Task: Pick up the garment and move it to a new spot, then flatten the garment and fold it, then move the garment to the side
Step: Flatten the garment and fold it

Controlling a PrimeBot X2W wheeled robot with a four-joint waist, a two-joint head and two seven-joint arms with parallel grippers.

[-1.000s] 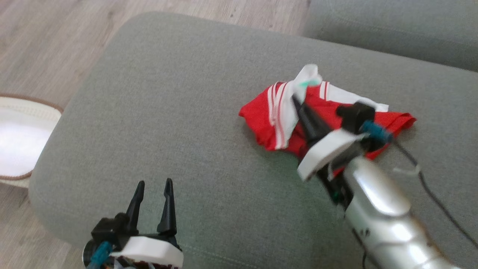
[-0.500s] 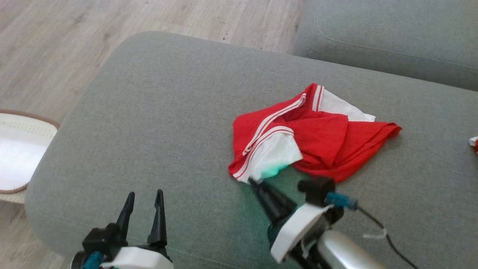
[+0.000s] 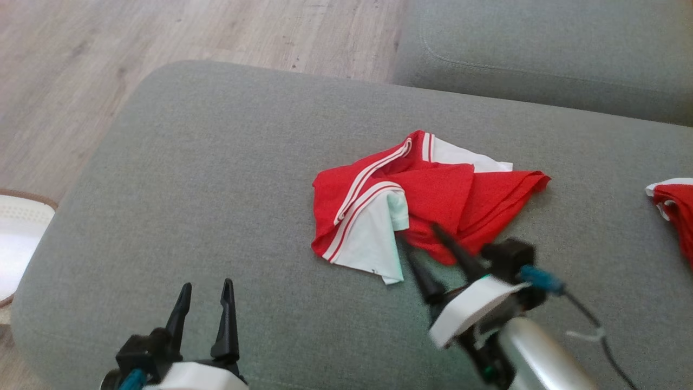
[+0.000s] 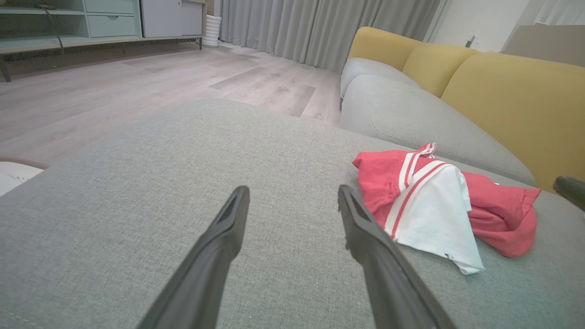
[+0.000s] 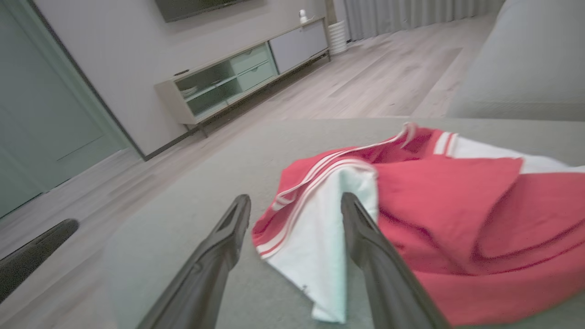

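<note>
Closest in, the left gripper (image 3: 207, 286) sits low at the front of the grey cushion (image 3: 216, 179), fingers spread apart and pointing straight ahead. The right gripper (image 3: 418, 234) slants in from the right, fingers parted too, tips right at the near edge of the garment (image 3: 433, 187). It's a crumpled red heap mid-cushion, with a white striped flap folded over. Another red piece (image 3: 674, 203) lies off right.

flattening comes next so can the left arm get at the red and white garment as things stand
Probably yes: the left tool is open, and bare grey cushion lies between it and the garment, off to its right.
</note>
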